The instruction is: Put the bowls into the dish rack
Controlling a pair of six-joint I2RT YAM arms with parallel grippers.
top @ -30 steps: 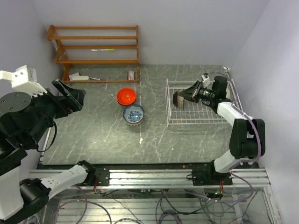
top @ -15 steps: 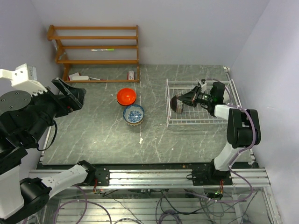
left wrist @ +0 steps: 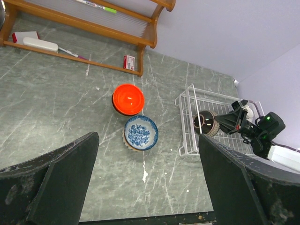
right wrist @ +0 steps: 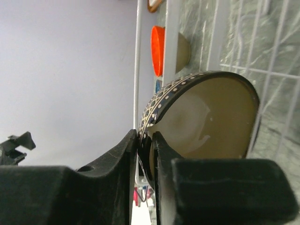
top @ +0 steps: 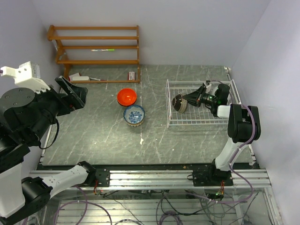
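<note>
Right gripper (top: 188, 99) clamped on rim of dark brown-black patterned bowl (top: 177, 103), bowl tipped on its side inside white wire dish rack (top: 199, 122), left end, orange-red bowl (top: 126, 97) and blue-and-white bowl (top: 134, 114) on grey table (top: 93, 133), left gripper (top: 74, 96) raised, fingers apart.

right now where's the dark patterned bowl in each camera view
top external: dark bowl right of centre, at the dish rack left end, pinched by the right gripper.
left wrist: dark bowl at right, mid-height, inside the rack's outline.
right wrist: dark bowl fills the centre, rim between the fingers.
shared landmark: orange-red bowl, outside the rack in all three.
</note>
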